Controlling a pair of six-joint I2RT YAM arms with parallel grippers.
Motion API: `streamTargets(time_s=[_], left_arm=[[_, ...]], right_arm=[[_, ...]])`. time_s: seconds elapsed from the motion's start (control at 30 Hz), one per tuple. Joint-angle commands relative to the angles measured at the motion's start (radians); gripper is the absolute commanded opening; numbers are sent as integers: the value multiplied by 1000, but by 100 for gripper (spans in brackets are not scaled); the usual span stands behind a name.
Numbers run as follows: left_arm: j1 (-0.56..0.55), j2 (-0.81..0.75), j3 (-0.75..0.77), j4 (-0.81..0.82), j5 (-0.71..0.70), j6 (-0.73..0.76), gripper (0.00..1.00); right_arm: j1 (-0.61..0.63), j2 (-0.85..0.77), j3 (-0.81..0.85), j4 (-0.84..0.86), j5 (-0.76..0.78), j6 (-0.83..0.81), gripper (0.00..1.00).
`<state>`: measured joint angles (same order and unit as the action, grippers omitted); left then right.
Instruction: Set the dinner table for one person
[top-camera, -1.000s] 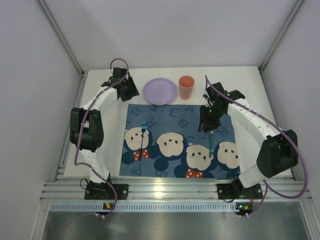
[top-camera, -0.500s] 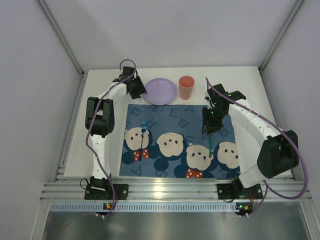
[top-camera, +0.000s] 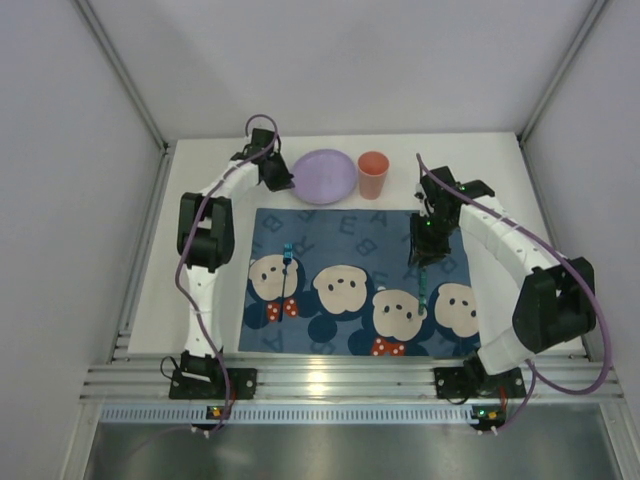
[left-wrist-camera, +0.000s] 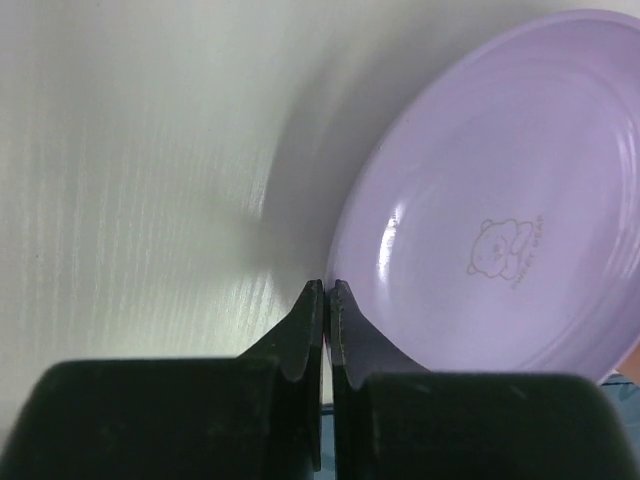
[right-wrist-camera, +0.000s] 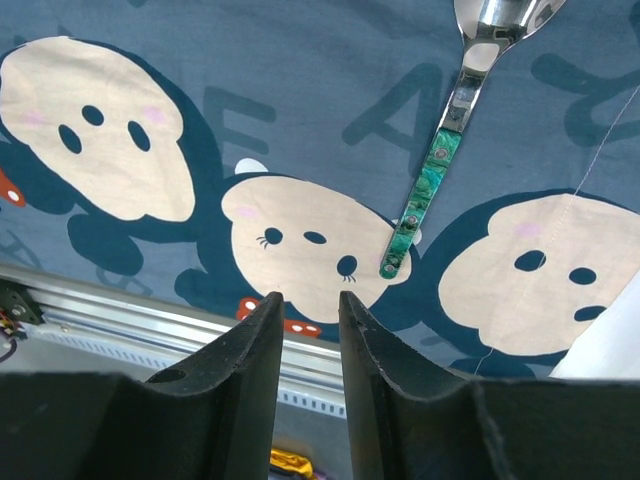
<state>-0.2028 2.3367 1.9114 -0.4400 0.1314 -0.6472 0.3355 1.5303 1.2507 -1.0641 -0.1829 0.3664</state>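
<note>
Left end effector (left-wrist-camera: 326, 288) newly closed, holding purple plate (left-wrist-camera: 500, 200) by its rim; right end effector (right-wrist-camera: 307, 297) slightly parted, empty.

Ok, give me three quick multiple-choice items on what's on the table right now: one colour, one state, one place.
1. What colour is the cup?
A orange
B green
C white

2. The left hand is:
A wide open
B shut, on the rim of the plate
C shut on the cup

3. The spoon lies:
A on the plate
B on the blue mat
C in the cup

Answers:
1 A: the top view shows an orange cup just right of the plate.
2 B: the left wrist view shows its fingers pressed together on the plate's edge.
3 B: the right wrist view shows it flat on the cartoon-printed cloth.
</note>
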Motion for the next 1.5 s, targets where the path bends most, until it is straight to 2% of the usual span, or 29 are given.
streamTargets(time_s=[0.0, 0.17, 0.33, 0.43, 0.47, 0.5, 0.57, 0.6, 0.7, 0.8, 0.9, 1.03, 1.23, 1.47], left_arm=[[3, -45, 48, -9, -19, 32, 0], [5, -160, -17, -6, -23, 72, 0], [2, -313, -155, 17, 2, 80, 0], [-3, -402, -244, 20, 7, 96, 0], [-7, -425, -268, 21, 7, 100, 0], [-9, -447, -314, 21, 10, 104, 0], [-17, -507, -360, 21, 14, 116, 0], [-21, -526, -405, 21, 20, 121, 0], [-49, -602, -490, 23, 30, 132, 0], [-121, -660, -566, 18, 30, 144, 0], [-242, -694, -626, -17, -38, 161, 0], [-377, -724, -719, 14, -38, 107, 0], [-477, -741, -782, 7, -79, 89, 0], [-524, -757, -862, 12, -118, 61, 0]], right_arm=[[-9, 2, 23, 0, -10, -4, 29], [-9, -16, 12, 9, -18, -1, 29], [-9, -44, 3, 16, -29, 3, 30], [-10, -58, 7, 19, -36, 2, 34], [-9, -62, 9, 19, -41, 3, 38], [-9, -67, 10, 21, -43, 2, 56], [-10, -75, 15, 26, -52, 2, 72], [-9, -78, 16, 27, -55, 3, 86], [-9, -91, 30, 27, -58, 5, 100], [-9, -105, 33, 30, -61, 8, 100], [-10, -122, 21, 35, -61, 8, 100], [-9, -157, -3, 35, -63, 11, 100], [-9, -232, -69, 33, -59, 16, 100], [-9, -306, -140, 32, -56, 14, 100]])
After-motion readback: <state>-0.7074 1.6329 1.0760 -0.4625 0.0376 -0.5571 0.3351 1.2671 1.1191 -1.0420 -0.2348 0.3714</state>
